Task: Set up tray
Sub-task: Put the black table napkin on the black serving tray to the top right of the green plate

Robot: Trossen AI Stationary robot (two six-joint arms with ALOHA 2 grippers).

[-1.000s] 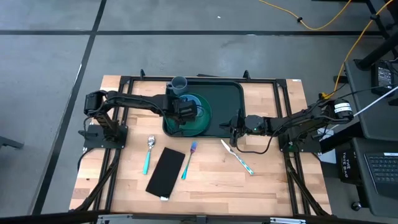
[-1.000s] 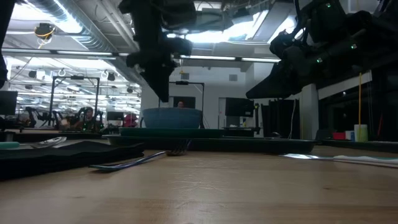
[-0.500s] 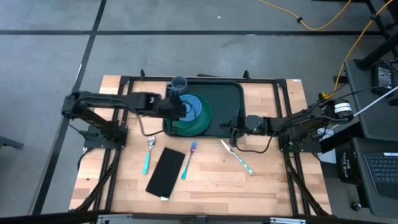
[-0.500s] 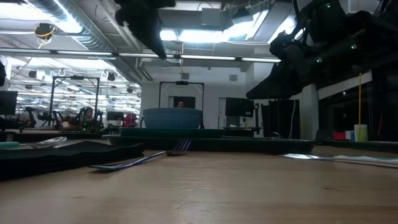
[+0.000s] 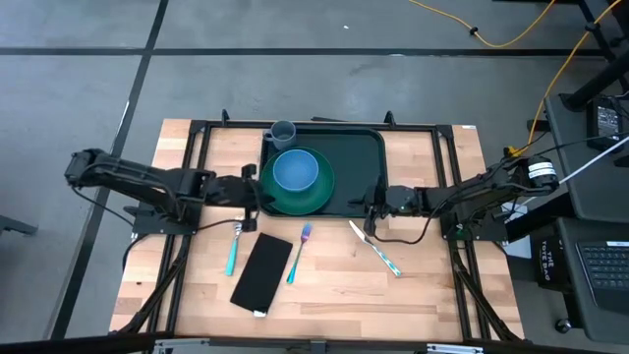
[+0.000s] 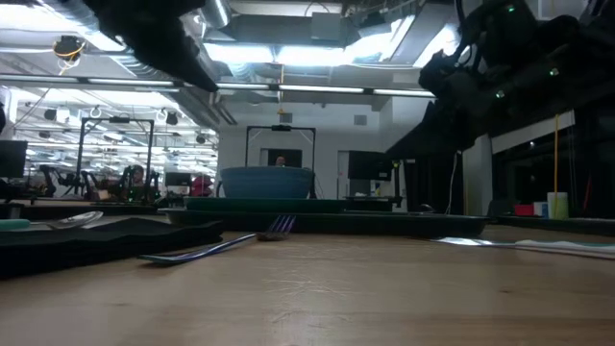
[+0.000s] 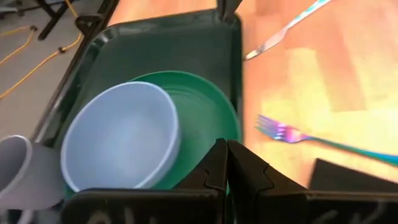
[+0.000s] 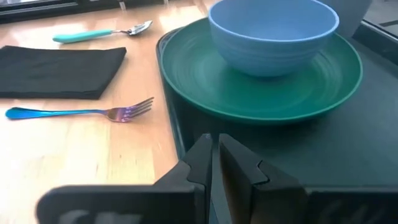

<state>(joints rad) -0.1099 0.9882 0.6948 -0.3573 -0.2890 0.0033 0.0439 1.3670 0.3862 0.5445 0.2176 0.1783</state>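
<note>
Bowl (image 5: 295,171) on plate (image 5: 319,193) in tray (image 5: 359,157); cup (image 5: 283,132) seemingly at tray's corner.

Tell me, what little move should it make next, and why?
Probably the left hand, shut and empty beside the tray, should go for the fork. The blue bowl already sits on the green plate in the tray, while fork, spoon and knife lie on the table.

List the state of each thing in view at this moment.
Dark green rectangular plastic tray: flat on the table, loaded.
Round green plate: on the tray.
Light blue bowl: upright on the plate, empty.
Grey cup: upright in the tray's corner.
Left tool: shut, empty.
Right tool: shut above the tray's rim.
</note>
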